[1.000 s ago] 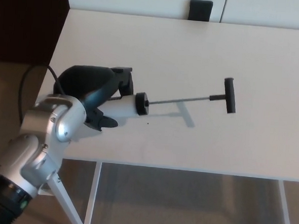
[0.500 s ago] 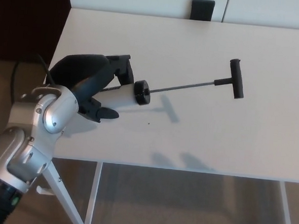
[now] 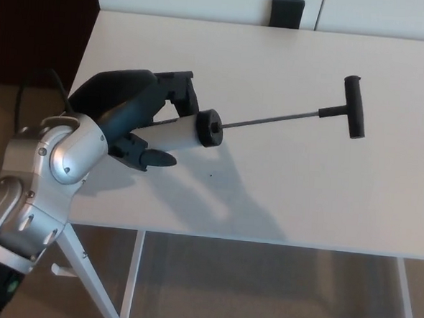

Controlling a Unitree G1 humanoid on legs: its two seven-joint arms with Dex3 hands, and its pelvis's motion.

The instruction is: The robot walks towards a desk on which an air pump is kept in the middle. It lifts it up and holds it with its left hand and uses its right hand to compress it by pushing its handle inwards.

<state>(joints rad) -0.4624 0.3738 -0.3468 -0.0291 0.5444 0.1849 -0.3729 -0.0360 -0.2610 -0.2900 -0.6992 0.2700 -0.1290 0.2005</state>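
My left hand (image 3: 139,118) is shut on the white barrel of the air pump (image 3: 176,134), holding it lifted above the white desk (image 3: 289,192). The barrel ends in a black cap (image 3: 208,127). A thin metal rod (image 3: 270,119) runs out to the right, fully extended, to the black T-handle (image 3: 353,107). The pump tilts slightly up toward its handle. Its shadow falls on the desk below. My right hand does not show in the head view.
A black block (image 3: 287,8) sits at the desk's far edge against the white wall panel. The desk's near edge runs across the bottom, with white legs (image 3: 129,276) and brown floor below. A black cable (image 3: 36,83) hangs at the left.
My left hand has raised the pump off the desk and carried it up and right; the handle has moved right and higher, and the shadow has dropped away from it.
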